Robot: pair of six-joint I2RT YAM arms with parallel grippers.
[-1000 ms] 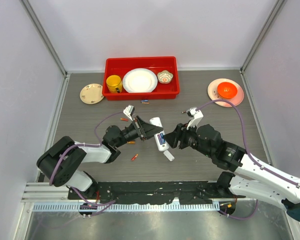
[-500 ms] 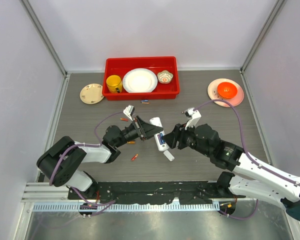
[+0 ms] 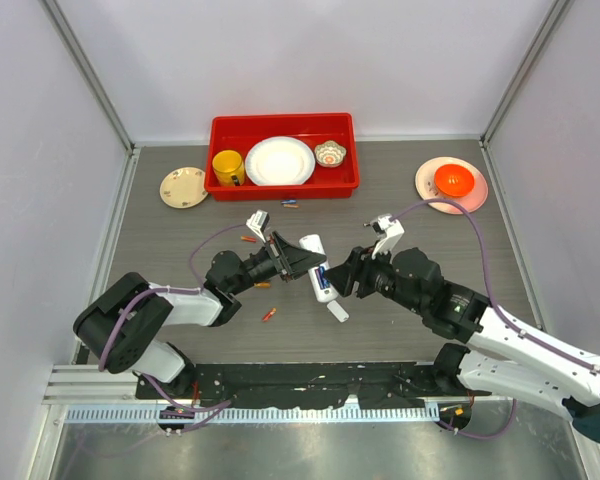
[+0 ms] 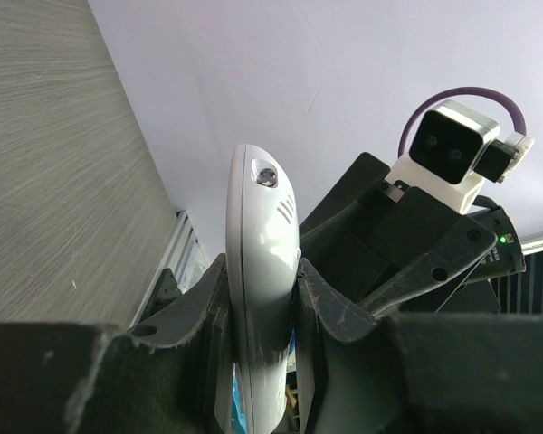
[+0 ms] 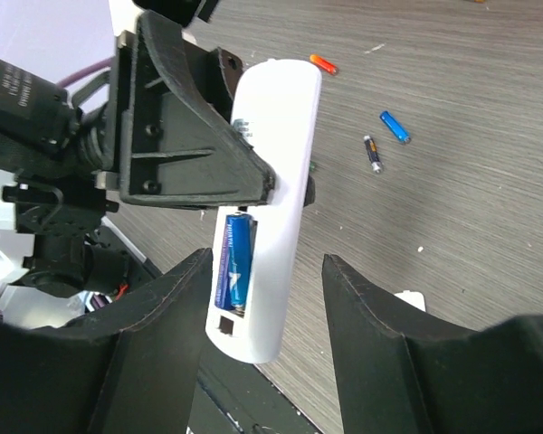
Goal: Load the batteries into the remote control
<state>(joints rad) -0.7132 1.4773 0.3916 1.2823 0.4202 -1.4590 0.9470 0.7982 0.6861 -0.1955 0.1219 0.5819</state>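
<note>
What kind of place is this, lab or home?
Most likely a lab robot test cell, not a home: plain white wall panels box in the table, an aluminium mounting rail runs along its near edge, and a red bin of dishes looks like staged props.

The remote control (image 5: 285,163), a slim white bar with rounded ends, is clamped by its broad faces between the left fingers (image 4: 330,298), tilted, with its open recess facing the right fingers (image 5: 389,362), which stand spread to either side of it. Two blue batteries lie lengthwise in that recess, just past the left fingers' tips. A loose blue battery (image 5: 395,127), a dark battery (image 5: 372,154) and an orange-red battery (image 5: 323,63) lie flat on the table, well apart from both pairs of fingers.
</note>
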